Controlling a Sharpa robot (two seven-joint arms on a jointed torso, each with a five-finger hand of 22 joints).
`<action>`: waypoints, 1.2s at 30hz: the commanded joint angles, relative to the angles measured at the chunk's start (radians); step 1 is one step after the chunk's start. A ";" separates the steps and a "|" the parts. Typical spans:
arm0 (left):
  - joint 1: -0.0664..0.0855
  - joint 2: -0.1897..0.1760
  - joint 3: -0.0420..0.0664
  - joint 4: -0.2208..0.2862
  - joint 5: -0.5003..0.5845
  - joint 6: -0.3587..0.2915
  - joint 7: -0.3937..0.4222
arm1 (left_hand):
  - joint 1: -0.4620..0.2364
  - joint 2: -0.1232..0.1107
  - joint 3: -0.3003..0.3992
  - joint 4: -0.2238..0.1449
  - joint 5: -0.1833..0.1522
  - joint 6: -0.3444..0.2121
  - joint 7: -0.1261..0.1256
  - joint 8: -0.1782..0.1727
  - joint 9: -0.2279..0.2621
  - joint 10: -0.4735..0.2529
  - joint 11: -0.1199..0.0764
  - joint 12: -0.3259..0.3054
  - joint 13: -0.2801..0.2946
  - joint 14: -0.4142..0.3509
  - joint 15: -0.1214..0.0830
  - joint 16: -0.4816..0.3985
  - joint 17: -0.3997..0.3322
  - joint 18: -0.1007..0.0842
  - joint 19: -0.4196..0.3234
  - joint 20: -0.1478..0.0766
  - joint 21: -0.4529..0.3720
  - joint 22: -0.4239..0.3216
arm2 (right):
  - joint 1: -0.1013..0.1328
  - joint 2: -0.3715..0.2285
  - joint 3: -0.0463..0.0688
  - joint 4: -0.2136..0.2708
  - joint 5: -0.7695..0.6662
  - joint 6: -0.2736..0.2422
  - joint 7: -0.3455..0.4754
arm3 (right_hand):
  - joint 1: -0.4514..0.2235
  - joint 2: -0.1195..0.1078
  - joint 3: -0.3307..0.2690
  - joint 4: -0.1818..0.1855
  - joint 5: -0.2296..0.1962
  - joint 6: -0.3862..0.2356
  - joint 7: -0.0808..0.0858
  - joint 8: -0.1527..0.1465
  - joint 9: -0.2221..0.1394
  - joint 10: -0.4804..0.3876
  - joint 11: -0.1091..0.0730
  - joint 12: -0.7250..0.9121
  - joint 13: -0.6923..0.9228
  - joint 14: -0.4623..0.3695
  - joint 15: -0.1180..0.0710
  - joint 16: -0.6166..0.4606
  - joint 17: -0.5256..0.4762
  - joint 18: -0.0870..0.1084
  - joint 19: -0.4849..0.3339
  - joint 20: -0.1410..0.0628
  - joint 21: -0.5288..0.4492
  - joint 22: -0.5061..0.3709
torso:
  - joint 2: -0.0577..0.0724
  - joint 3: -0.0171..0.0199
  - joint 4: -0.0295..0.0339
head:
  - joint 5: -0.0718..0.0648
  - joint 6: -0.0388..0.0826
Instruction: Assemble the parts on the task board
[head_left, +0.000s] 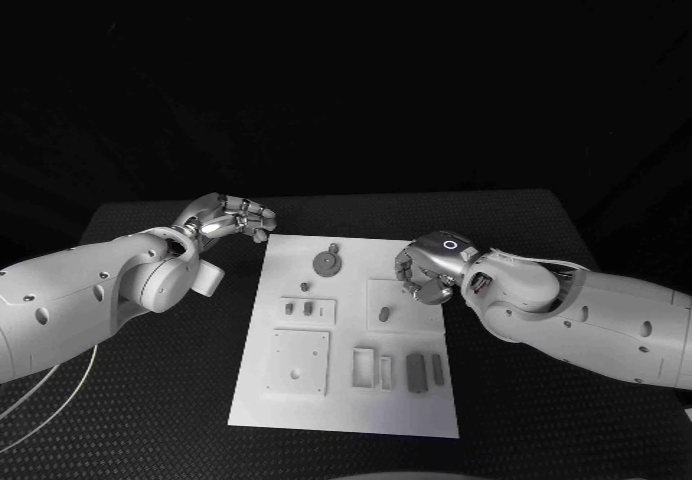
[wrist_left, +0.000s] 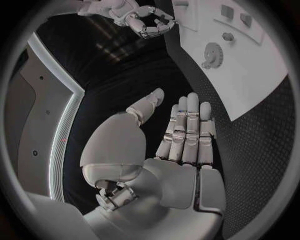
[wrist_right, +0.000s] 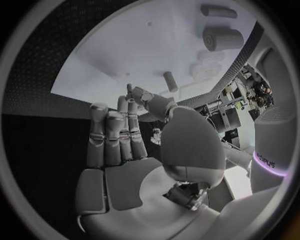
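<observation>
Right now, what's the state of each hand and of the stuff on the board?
left hand: open, holds nothing, beside the board's far left corner.
right hand: holds nothing, fingers apart, over the board's right edge.
task board: flat on the table, untouched.
gear part: lying flat at the board's far end.
small peg part: on the raised square plate near the right hand, not held.
</observation>
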 joint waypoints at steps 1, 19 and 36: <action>0.001 0.002 0.001 0.001 0.005 0.002 0.011 | -0.005 0.003 -0.003 0.002 -0.005 -0.007 -0.001 -0.005 -0.002 -0.010 0.000 -0.003 -0.002 0.007 -0.002 -0.005 0.001 0.016 0.003 0.003 -0.007 0.001 | 0.002 0.000 0.006 0.016 0.014 -0.013 0.008 | 0.009 0.006 -0.003 -0.008 0.002 0.010 -0.001 0.005 0.002 0.061 0.004 0.005 -0.003 0.001 -0.007 0.003 0.002 0.030 0.004 -0.006 0.004 0.019 | 0.000 0.0000 -0.0006 | 0.000 0.001; 0.001 0.015 0.001 -0.022 0.006 -0.006 0.012 | -0.005 0.002 -0.004 0.002 -0.005 -0.008 0.000 -0.005 -0.002 -0.011 0.000 -0.003 -0.002 0.008 -0.002 -0.006 0.004 0.016 0.004 0.003 -0.008 0.002 | 0.015 0.070 0.029 0.079 0.041 -0.027 0.022 | 0.005 0.022 -0.021 -0.028 0.002 0.012 -0.002 0.004 0.006 0.073 0.003 -0.009 -0.013 0.008 -0.008 -0.006 0.004 0.030 0.012 -0.012 0.010 0.018 | -0.001 -0.0020 0.0033 | 0.027 0.010; 0.002 0.055 0.001 -0.058 0.013 -0.019 0.014 | -0.005 0.002 -0.003 0.003 -0.005 -0.008 0.000 -0.005 -0.002 -0.010 0.000 -0.003 -0.002 0.009 -0.003 -0.007 0.005 0.016 0.005 0.003 -0.008 0.002 | 0.000 0.222 0.016 0.049 0.051 -0.015 0.049 | 0.005 0.025 -0.021 -0.031 0.002 0.010 -0.001 0.003 0.007 0.074 0.003 -0.013 -0.016 0.010 -0.009 -0.008 0.004 0.030 0.013 -0.013 0.010 0.017 | -0.004 -0.0034 0.0056 | 0.115 0.014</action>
